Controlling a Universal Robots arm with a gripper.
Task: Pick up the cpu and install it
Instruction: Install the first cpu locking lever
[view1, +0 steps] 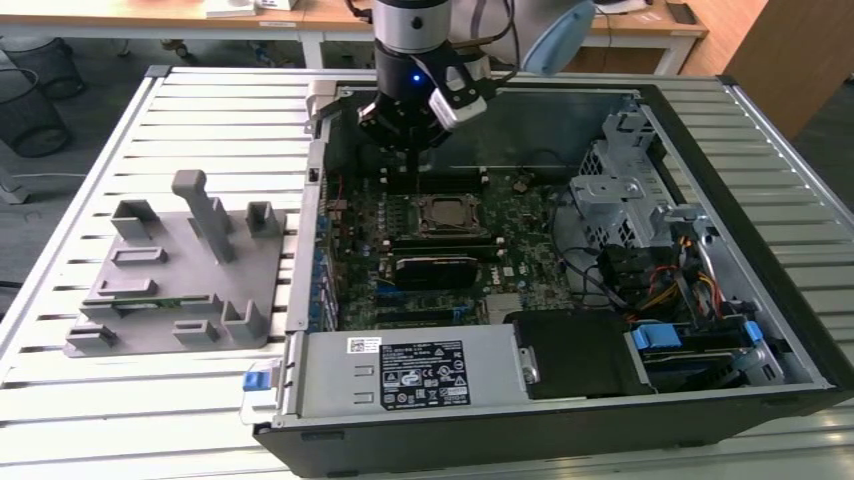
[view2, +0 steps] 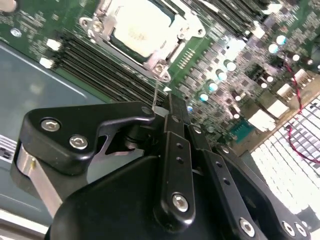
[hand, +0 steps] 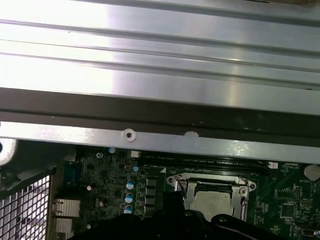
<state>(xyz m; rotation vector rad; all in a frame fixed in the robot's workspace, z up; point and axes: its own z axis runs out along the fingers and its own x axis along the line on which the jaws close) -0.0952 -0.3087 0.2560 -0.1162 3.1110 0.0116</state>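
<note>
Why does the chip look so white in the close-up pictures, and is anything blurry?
In the second wrist view, glare washes the cpu almost white, and the black claw up close is soft. In the first wrist view, the table top reflects bright light. The exterior view is evenly lit, with the case interior dimmer.

1. The cpu (view2: 137, 30) (hand: 212, 201) (view1: 442, 212) has a pale silvery top in both wrist views.
2. The motherboard (view1: 514, 225) is dark green, dotted with small silver parts.
3. The gripper (view1: 400, 135) is black.
4. The grey plastic holder (view1: 180, 275) is one plain grey.
5. The table (view1: 200, 110) is silvery, ribbed in parallel stripes.
6. The computer case (view1: 747, 130) has a black rim.
7. The cables (view1: 674, 290) near the case's edge on the exterior view's right are orange, yellow and black.
</note>
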